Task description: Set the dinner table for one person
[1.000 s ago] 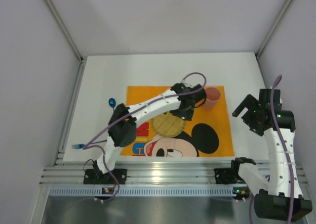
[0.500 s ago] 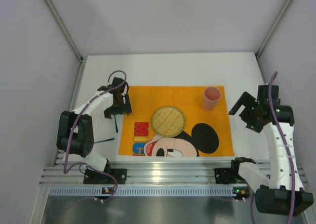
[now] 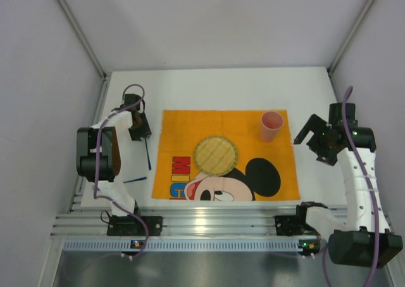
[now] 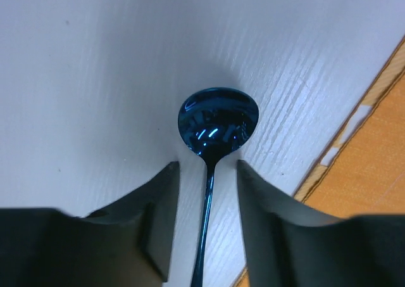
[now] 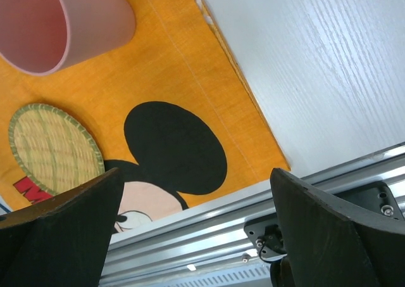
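1. The large plain white flat rectangular dinner table (image 3: 215,87) spreads out ahead of both arm bases. It looks rigid, a surface to set things on and not to grasp.
2. The orange cartoon-mouse cloth mat (image 3: 278,173) lies flat at the table's middle. It is soft and would likely wrinkle if dragged.
3. The round woven straw coaster (image 3: 215,154) sits mid-mat, and the pink plastic cup (image 3: 271,126) stands at the mat's far right corner. Both look light.
4. The glossy dark-blue metal spoon (image 4: 218,119) lies on bare table just left of the mat. It looks thin, stiff and probably slippery, so it is best pinched across the neck below the bowl.
5. The left gripper (image 4: 207,170) straddles that neck with its jaws partly spread, a gap on each side, pinching nothing. The right gripper (image 3: 308,133) hangs right of the mat, jaws wide and empty.
6. Only the left wrist view shows those gaps and the spoon's bowl. Only the top view shows a second slim blue utensil (image 3: 134,180) nearer the left base.
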Controlling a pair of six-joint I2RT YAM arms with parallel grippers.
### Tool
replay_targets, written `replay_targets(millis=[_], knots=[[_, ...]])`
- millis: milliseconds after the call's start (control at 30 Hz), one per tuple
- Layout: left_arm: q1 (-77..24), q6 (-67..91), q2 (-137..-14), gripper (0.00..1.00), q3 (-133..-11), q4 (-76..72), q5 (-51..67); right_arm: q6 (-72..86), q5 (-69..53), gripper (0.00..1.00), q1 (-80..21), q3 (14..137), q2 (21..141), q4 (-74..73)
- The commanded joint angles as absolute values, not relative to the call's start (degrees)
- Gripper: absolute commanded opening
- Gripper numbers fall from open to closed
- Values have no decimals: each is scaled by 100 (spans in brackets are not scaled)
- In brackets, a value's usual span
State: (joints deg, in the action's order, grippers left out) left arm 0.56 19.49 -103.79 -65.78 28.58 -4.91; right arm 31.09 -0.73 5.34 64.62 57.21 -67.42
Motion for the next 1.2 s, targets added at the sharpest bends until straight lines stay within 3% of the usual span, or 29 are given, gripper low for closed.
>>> replay_targets(millis=[0, 100, 133, 200, 533, 733, 933, 1167], knots=[[105, 1916, -10643, 42, -6425, 2470, -106, 3094, 167, 100, 457, 6680, 5827, -6671], [105, 1995, -10871, 21, -6328, 2461, -219, 3111, 220, 100, 466, 6688, 5897, -6662], [97, 2004, -10916, 9, -6319, 2461, -228, 3111, 263, 100, 466, 6688, 5924, -6653], [97, 2030, -11064, 0, -6363, 2478, -237, 3111, 272, 100, 457, 6697, 5985, -6627], [-8, 2328, -10767, 0, -7706, 3592, -527, 3173, 194, 100, 466, 7400, 6091, -6697], [-1334, 3075, -10591, 0, -8946, 4209, -721, 3313, -139, 100, 466, 8006, 6073, -6908], [-3345, 3814, -11205, 0, -10018, 4596, -1089, 3252, -255, 100, 466, 8051, 5836, -7083], [-4359, 4473, -12119, 0, -10652, 4509, -800, 2971, -158, 100, 466, 8033, 5450, -7505]])
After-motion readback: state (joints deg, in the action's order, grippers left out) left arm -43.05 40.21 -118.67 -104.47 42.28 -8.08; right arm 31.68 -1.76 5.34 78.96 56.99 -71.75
